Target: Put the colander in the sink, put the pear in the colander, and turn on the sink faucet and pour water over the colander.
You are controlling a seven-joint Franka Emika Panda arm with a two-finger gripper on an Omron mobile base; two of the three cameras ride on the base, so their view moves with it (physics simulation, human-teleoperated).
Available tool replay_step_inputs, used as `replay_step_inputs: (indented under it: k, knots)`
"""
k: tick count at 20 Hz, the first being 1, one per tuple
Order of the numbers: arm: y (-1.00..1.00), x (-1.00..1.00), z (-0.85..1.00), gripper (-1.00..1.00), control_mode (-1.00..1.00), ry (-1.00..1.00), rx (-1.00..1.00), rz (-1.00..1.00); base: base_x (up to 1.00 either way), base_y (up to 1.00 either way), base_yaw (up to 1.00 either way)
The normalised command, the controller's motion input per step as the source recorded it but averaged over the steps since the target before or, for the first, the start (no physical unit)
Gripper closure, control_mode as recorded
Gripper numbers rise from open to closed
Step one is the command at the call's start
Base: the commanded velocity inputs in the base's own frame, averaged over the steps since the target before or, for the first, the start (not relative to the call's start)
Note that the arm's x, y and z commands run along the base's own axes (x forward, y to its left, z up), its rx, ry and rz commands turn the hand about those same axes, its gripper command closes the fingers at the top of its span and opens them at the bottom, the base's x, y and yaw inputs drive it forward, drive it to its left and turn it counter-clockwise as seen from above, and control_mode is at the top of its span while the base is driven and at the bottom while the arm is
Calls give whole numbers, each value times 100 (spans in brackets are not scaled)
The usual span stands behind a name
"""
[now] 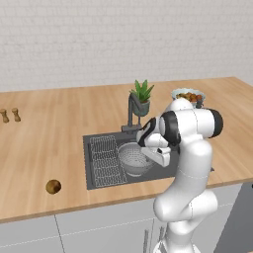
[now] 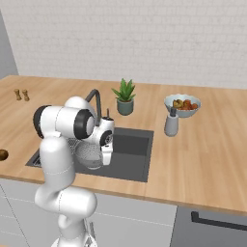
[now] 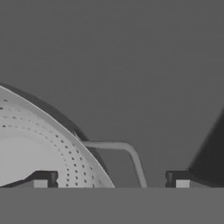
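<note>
While the gripper hangs low over the sink, its fingers stand wide apart, one above the colander's mesh and one beyond its side handle, clamped on nothing. Judging by this, the first step looks finished: the colander sits inside the sink, beside the wire rack, free of the fingers. Next comes the pear, which lies on the counter well left of the sink, near the front edge; fetching it calls for lifting clear of the basin and swinging far left. Behind the sink stands the sink faucet, untouched, with a potted plant just beside it. From the hand view the handle loop and dark basin floor show closely; the base views instead give the pear, the fruit bowl and two shakers farther back.
</note>
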Motion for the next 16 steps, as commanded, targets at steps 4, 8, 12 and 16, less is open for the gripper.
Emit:
replay_step_inputs:
  k: [4,8,12,16]
  knots:
    - [0,-31,5,-100,-100,-5,0,0,0,0,0]
    - [-13,-28,35,-100,-100,-2,0,0,0,0,0]
    - [-10,-13,61,-100,-100,0,0,0,0,0,0]
    - [-4,-2,71,-100,-100,0,0,0,0,0,0]
